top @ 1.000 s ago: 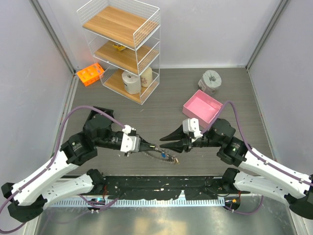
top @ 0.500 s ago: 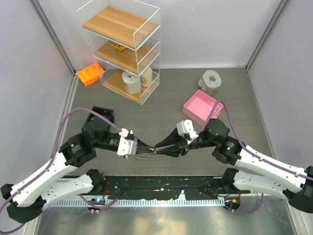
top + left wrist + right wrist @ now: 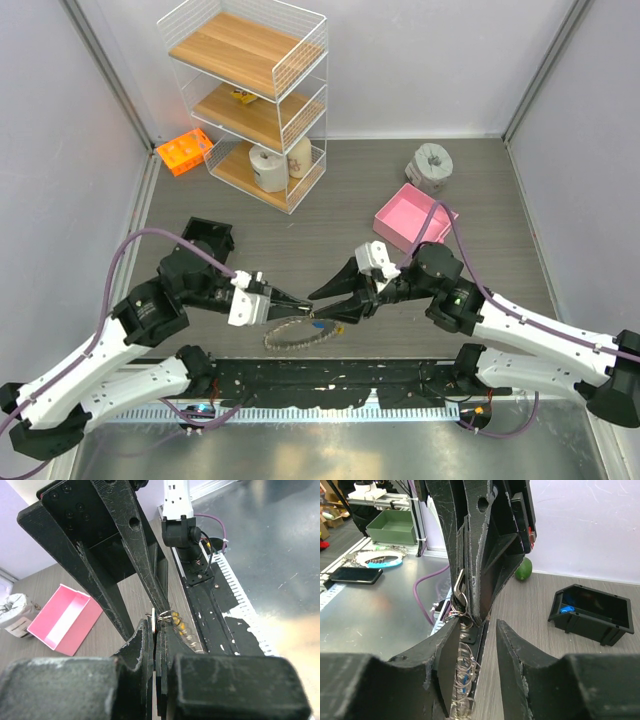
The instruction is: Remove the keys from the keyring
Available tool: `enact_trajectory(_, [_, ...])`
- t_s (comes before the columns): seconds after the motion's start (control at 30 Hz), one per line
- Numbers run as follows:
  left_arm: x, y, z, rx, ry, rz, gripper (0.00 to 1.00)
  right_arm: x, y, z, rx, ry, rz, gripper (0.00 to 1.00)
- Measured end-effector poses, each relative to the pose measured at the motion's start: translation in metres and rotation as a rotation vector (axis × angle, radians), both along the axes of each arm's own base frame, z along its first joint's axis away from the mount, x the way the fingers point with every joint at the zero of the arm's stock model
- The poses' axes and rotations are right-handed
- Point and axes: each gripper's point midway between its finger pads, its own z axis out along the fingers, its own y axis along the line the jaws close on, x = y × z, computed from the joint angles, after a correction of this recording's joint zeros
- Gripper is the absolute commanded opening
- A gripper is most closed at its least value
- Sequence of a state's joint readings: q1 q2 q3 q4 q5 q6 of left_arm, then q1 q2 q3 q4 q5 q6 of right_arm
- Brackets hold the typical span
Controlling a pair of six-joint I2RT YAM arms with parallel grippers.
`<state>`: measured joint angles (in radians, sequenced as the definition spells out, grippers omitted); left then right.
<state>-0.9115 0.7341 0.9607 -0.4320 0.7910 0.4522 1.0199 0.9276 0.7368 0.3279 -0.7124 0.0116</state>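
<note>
Regrip | clenching left gripper (image 3: 300,300) on keys (image 3: 170,618) | spreading right gripper (image 3: 318,308) wider than a second ago, gripping nothing | trailing keyring (image 3: 296,347) at 6 o'clock below fingertips | freeing no key yet

Quick colour rundown: silvery-grey keyring (image 3: 295,335), knobbly chain-like pattern all the way round. Keys (image 3: 462,679) with a bit of blue, plus yellowish flecks in the left wrist view. Matte black with pale scuffs and scratches on the left gripper (image 3: 302,300) and right gripper (image 3: 322,307). White-and-black arms (image 3: 90,360), purple cables (image 3: 140,240). Grey-brown counter (image 3: 340,215), faint wood-grain streaks. Bright pink box (image 3: 413,217), orange rack (image 3: 185,152), white wire shelf (image 3: 300,60) with light wood boards, whitish-grey toilet paper roll (image 3: 432,165), white paper roll (image 3: 266,166). Black bin (image 3: 590,612) with something blue inside, and a green blob (image 3: 523,570).
</note>
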Motion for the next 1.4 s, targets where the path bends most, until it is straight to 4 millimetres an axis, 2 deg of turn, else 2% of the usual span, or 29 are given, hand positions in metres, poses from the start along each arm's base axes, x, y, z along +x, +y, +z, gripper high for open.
enact_trajectory(0.23, [0.0, 0.001, 0.006, 0.05, 0.009, -0.001, 0.0, 0.002, -0.004, 0.004, 0.008, 0.018, -0.035, 0.55])
enact_trajectory(0.4, [-0.002, -0.001, 0.018, 0.166, 0.077, 0.006, 0.0, 0.002, -0.031, 0.018, 0.053, -0.038, -0.129, 0.62])
enact_trajectory(0.6, [-0.011, 0.012, 0.012, 0.33, 0.16, 0.061, 0.0, 0.0, -0.051, 0.011, 0.036, -0.075, -0.188, 0.62])
enact_trajectory(0.77, [-0.009, 0.017, -0.009, 0.521, 0.196, 0.118, 0.0, 0.004, -0.045, -0.005, -0.021, -0.064, -0.186, 0.62])
enact_trajectory(0.9, [-0.003, 0.013, -0.032, 0.699, 0.166, 0.166, 0.0, 0.006, -0.034, -0.021, -0.07, -0.04, -0.156, 0.61])
enact_trajectory(1.03, [0.003, 0.013, -0.048, 0.804, 0.125, 0.206, 0.0, 0.006, -0.025, -0.033, -0.096, -0.013, -0.124, 0.61])
enact_trajectory(1.4, [0.001, 0.021, -0.031, 0.77, 0.042, 0.186, 0.0, -0.004, -0.016, -0.035, -0.065, -0.015, -0.037, 0.6])
